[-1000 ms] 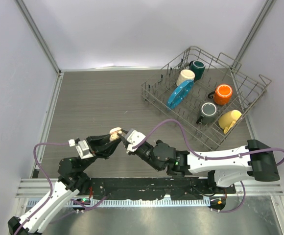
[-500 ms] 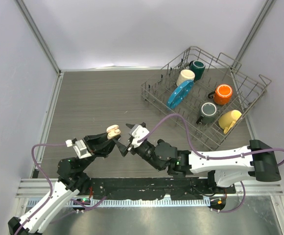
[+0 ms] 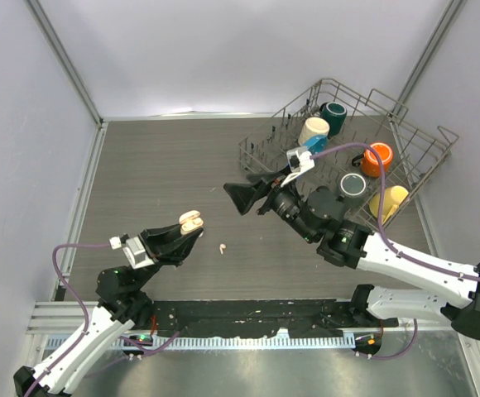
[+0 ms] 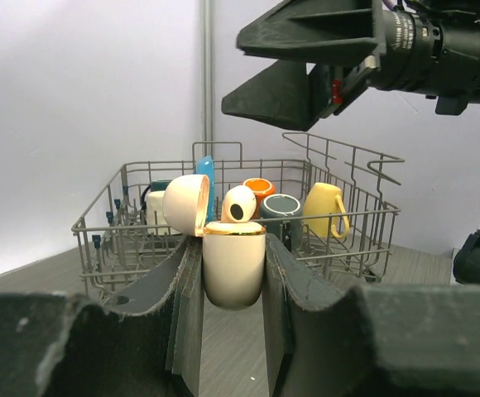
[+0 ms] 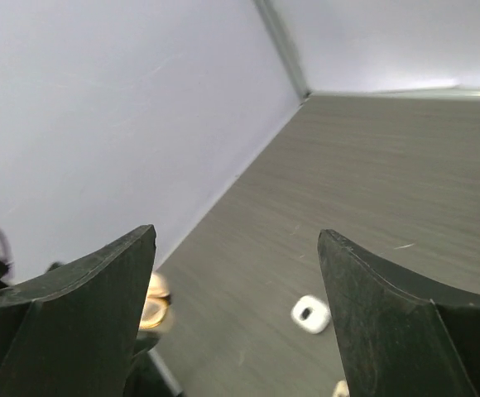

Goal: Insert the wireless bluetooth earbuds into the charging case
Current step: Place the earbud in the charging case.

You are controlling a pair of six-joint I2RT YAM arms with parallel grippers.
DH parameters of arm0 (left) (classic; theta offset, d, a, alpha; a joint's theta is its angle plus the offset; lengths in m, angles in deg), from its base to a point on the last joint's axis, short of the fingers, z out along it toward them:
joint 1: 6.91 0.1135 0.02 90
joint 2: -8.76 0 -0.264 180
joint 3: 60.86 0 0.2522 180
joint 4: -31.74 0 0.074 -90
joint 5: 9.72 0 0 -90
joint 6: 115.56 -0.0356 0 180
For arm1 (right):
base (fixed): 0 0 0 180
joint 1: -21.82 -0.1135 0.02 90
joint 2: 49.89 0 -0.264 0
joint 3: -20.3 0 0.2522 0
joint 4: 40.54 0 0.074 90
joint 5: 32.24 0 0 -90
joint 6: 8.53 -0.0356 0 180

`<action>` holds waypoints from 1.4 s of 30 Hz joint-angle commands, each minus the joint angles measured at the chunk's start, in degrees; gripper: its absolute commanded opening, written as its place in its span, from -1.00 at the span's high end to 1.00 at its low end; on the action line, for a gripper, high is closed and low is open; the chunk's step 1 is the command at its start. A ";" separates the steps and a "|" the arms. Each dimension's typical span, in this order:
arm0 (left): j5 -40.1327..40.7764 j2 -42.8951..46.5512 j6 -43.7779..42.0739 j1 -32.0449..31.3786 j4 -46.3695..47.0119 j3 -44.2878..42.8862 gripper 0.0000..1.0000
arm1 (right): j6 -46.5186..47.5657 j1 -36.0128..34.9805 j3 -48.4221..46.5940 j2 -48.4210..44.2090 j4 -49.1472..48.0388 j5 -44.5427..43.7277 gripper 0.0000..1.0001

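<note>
1. Left gripper point(image 3: 189, 227) — clenched on the charging case point(image 4: 233, 263), lid hinged open, held above the table point(image 3: 157, 165).
2. Seated earbud point(image 4: 238, 203) — we see it standing in the case mouth.
3. Loose earbud point(image 3: 222, 248) — on the table, near the case.
4. Right gripper point(image 3: 250, 197) — spread wide, empty, raised between the case and the dish rack point(image 3: 256, 154) of mugs point(image 3: 377, 159).

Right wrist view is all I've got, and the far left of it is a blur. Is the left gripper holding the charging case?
Observer: Yes. The left gripper is shut on the charging case, holding it upright with the lid flipped open.
Operator: Is anything in the case?
Observer: One earbud sits in the open top, its head sticking up above the rim.
</note>
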 commanded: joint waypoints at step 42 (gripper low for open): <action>-2.46 -2.33 -0.08 0.23 9.51 3.47 1.00 | -23.31 3.05 0.77 11.23 -4.70 28.76 -0.40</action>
